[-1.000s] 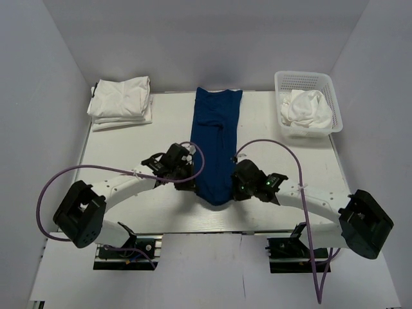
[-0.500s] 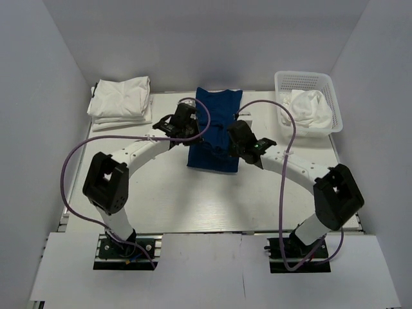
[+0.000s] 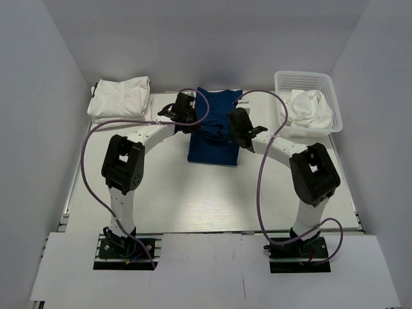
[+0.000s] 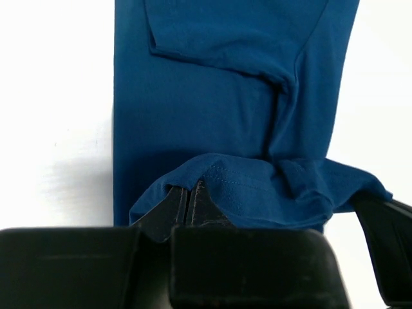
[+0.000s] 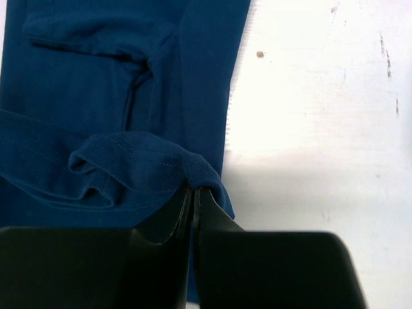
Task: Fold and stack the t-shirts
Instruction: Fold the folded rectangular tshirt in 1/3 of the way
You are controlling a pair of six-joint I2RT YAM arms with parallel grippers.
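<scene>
The white desk (image 3: 161, 193) had open room near the arms. The royal blue cloth t-shirt (image 3: 214, 151), a long strip a second earlier, sat halved at the far middle, its near hem carried back: one fold made. The left claw (image 4: 190, 198) and the right claw (image 5: 193, 194) each pinched that hem, short of the far edge.

On the table (image 3: 193, 193), one t-shirt (image 3: 212, 151) lies centre, a t-shirt stack (image 3: 121, 98) back left, a basket (image 3: 302, 78) back right.
</scene>
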